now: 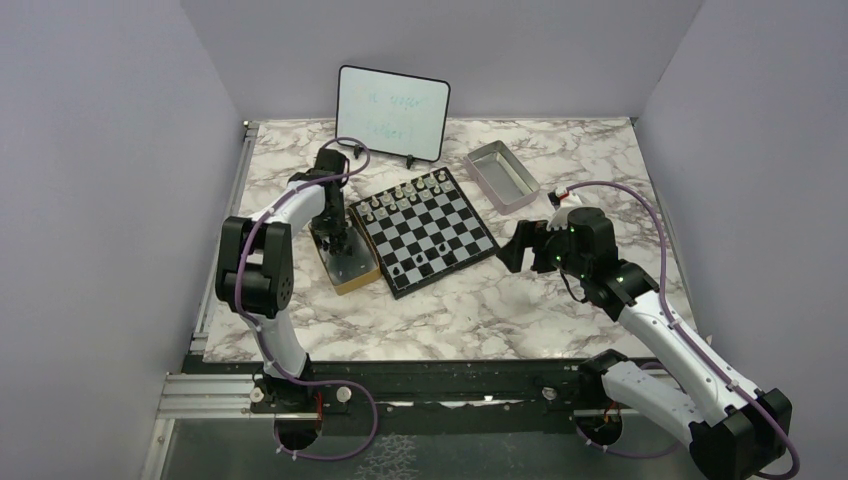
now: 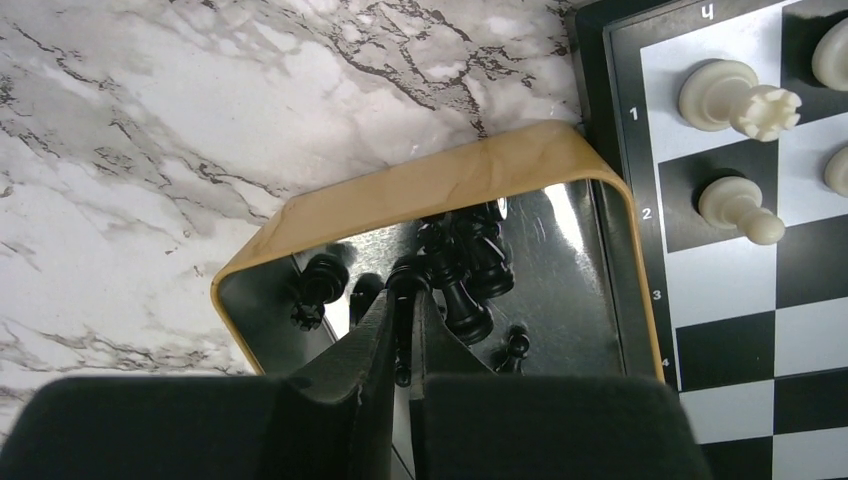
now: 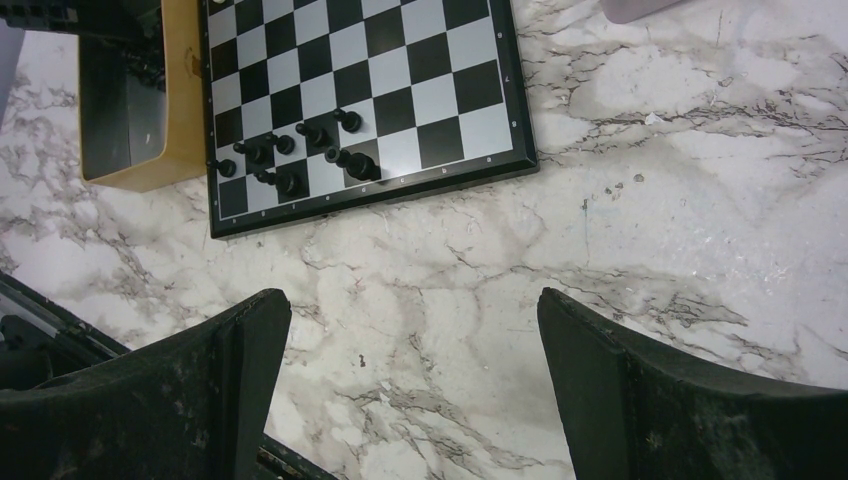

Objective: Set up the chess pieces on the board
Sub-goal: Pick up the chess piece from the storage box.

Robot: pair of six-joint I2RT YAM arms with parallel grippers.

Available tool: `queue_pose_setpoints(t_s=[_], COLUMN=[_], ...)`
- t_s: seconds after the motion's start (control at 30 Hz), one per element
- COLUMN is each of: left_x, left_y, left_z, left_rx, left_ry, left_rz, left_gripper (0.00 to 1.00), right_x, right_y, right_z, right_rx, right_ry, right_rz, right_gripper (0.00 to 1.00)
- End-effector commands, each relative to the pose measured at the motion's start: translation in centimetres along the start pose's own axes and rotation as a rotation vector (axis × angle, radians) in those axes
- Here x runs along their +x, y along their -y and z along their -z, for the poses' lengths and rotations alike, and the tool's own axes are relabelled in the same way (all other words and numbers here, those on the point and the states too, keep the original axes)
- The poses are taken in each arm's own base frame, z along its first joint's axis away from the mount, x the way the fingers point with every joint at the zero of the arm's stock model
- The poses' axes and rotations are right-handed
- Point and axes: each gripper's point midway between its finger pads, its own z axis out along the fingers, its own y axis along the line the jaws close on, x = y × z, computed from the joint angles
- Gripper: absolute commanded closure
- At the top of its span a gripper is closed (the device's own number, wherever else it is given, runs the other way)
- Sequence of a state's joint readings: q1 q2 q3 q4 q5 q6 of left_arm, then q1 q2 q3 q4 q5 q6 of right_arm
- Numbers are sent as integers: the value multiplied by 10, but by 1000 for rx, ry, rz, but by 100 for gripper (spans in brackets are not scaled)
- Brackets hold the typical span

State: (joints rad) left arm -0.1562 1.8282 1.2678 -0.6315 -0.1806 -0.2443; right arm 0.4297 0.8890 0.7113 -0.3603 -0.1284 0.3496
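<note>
here, glossy black chess pieces (image 2: 470,275) inside a round-cornered tan box (image 2: 430,185)

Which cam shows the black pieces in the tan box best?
Left wrist: it looks straight into the tan box, black pieces distinct by the left gripper. Top external: the left arm covers the back of the box. Right wrist: only the box at frame's corner, its inside dark.

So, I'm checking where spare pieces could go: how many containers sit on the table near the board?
2. A tan metal box left of the board, holding black pieces; a grey metal tray off its far right side, apart from it.
</note>
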Motion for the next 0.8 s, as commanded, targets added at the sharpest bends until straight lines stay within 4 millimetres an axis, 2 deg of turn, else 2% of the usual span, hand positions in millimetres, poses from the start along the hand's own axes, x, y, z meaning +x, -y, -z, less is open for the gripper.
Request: queue_pose_setpoints(t_s=[0.0,0.17,0.4,0.6,0.77], left_x=[-16,-22,-29,-19,-11], left_y=[1,3,16,41,72], left_z=[29,46,78,101,122], left_rx=[39,59,103,154,210], left_ry=[52,73,108,117,141], left_rz=[3,4,-35,-108,-172], left_gripper=[94,94,94,94,94], right_x=[-1,-3,-6,-5,-4], right_y=[1,-1,-4,-4,-1], right_z=[0,0,0,-1,1], right_rx=[-3,-10,-23,-20,-2], right_ry=[5,7,1,-6,-10], right_rz=[5,10,4,2,3], right_gripper=[0,0,0,0,0])
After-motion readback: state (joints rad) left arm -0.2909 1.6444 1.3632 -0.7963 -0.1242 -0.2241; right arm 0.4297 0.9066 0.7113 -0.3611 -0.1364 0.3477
